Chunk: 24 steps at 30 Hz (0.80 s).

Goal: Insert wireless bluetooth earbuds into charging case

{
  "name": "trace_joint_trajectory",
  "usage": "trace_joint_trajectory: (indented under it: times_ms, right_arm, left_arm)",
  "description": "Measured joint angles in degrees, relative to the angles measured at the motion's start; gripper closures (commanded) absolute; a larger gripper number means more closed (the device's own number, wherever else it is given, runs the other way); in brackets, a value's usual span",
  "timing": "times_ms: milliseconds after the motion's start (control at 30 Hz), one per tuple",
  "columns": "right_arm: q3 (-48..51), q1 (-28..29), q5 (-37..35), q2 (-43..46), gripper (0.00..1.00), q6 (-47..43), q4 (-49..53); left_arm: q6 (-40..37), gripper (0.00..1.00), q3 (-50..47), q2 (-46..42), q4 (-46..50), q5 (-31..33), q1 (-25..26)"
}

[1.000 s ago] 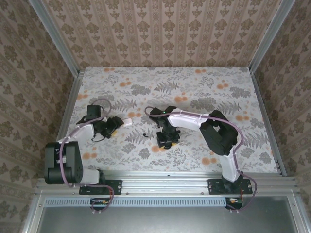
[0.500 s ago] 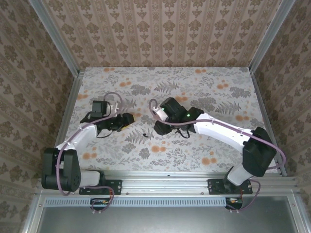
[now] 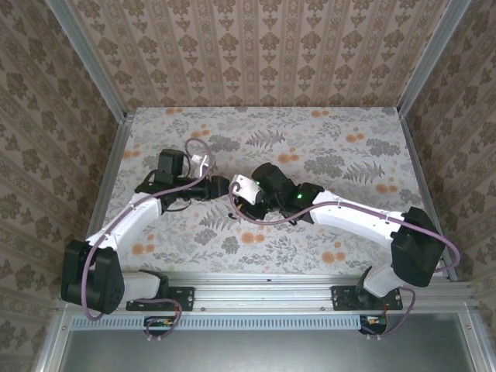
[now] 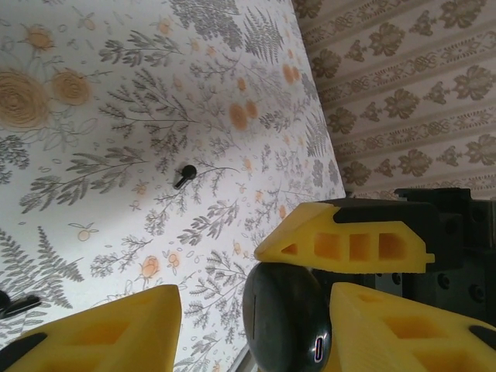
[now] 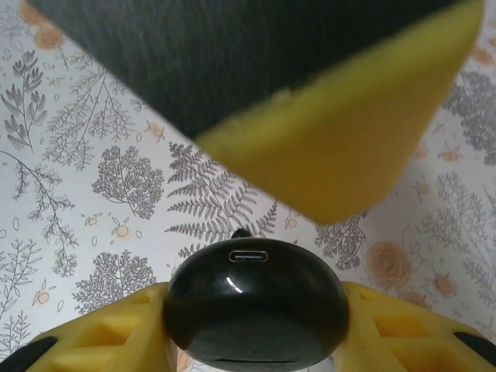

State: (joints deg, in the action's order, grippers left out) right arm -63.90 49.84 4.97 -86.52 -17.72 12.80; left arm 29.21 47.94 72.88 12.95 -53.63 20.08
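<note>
Black shiny charging case (image 5: 256,302), low middle, pinched btwn right claw (image 5: 256,329) fingers. Left claw (image 4: 256,310) spread, w/ gap. Black earbud (image 4: 184,175) on table (image 4: 93,217), middle-left.

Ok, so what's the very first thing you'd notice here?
A shiny black charging case, pinched by the right gripper between its yellow fingers, well above the flowery table. A tiny black earbud lies by itself on the table nearby.
</note>
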Motion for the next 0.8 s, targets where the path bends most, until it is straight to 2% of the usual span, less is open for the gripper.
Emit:
trace_joint_trajectory:
  times_ms: [233,467,667,700,800]
  right_arm:
    - [0.0,0.0,-0.1,0.6,0.60,-0.4,-1.1]
    - [0.0,0.0,-0.1,0.7,0.60,-0.3,-1.2]
    - [0.0,0.1,-0.1,1.1,0.59,-0.3,-1.0]
    - [0.0,0.1,-0.2,1.1,0.57,-0.3,-1.0]
    - [1.0,0.1,-0.5,2.0,0.42,-0.4,-1.5]
  left_arm:
    - [-1.0,0.49,0.3,0.0,0.9,-2.2,2.4]
    - [-3.0,0.61,1.0,0.3,3.6,-2.7,3.5]
    - [-4.9,0.78,2.5,0.4,5.7,-1.8,4.0]
    - [-5.2,0.81,2.8,0.4,6.0,-1.7,4.1]
    - [-6.0,0.84,3.1,0.4,6.5,-1.2,4.3]
